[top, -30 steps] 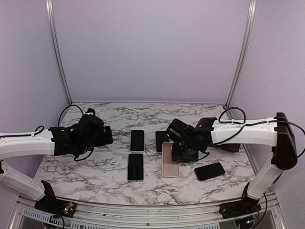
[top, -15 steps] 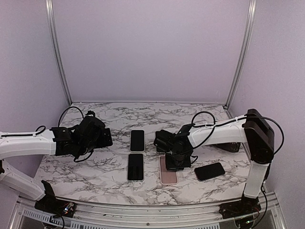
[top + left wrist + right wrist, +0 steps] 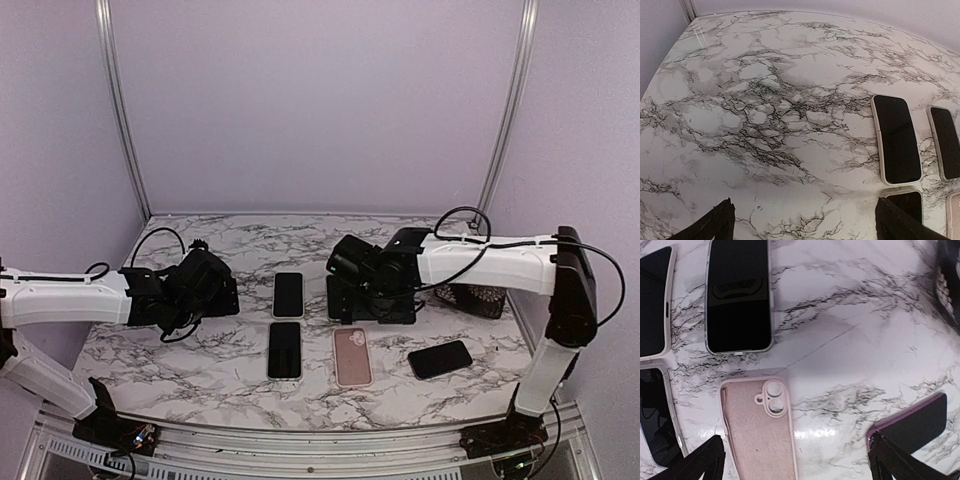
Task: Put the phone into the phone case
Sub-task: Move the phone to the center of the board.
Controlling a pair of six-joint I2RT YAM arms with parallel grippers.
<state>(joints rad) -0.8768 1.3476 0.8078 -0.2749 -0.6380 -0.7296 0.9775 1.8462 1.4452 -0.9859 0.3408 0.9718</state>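
Pink phone case (image 3: 352,356) lies flat on the marble table (image 3: 200,370), nothing holding it.
Its long axis runs near-to-far, camera cutout at the far end (toward the bare phone (image 3: 739,295)). Above it the right gripper (image 3: 795,442) hovers, fingers spread; the left gripper (image 3: 805,210) is spread too. Lying flat, the phone may skid from a pinch, or go in reversed and miss the cutout.

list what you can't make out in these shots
Top view: dark phone behind the pink case, mostly hidden by the right arm.
Right wrist view: pink case's lower end, cut off by the bottom edge.
Top view: dark patterned object, partly covered by that arm, unidentifiable.
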